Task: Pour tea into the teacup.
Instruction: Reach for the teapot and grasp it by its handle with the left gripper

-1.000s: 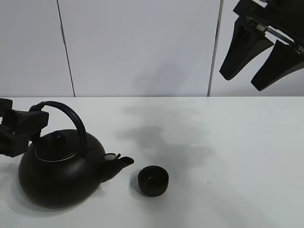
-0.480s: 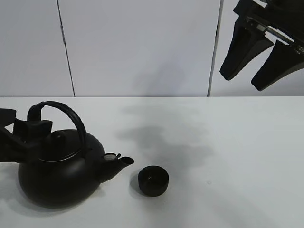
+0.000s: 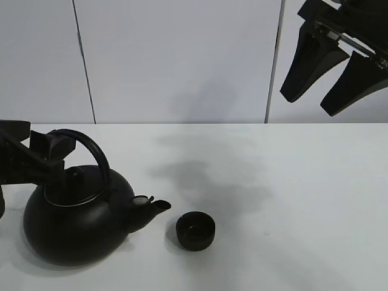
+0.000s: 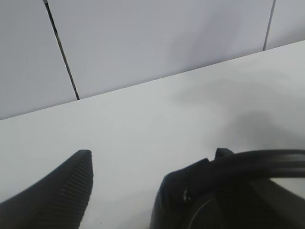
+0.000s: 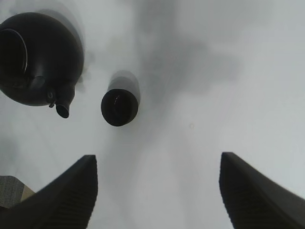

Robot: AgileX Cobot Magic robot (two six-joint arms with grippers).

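Observation:
The small black teacup (image 3: 195,231) stands on the white table just in front of the spout (image 3: 159,207) of a big round black kettle (image 3: 73,227); from above, the teacup (image 5: 119,107) and kettle (image 5: 38,57) sit side by side. My left gripper (image 3: 43,153) hovers open at the rear end of the kettle's arched handle (image 3: 94,154), not closed on it. In the left wrist view both ribbed fingers show, with the handle (image 4: 259,159) partly hiding the right one. My right gripper (image 3: 310,100) hangs open, high above the table at the right, holding nothing (image 5: 157,191).
A white panelled wall (image 3: 182,60) rises behind the white table (image 3: 303,200). Soft shadows lie on the table behind the teacup. Nothing else stands on the table.
My left gripper has shifted in toward the kettle's handle. The kettle, the teacup and the right gripper have not moved.

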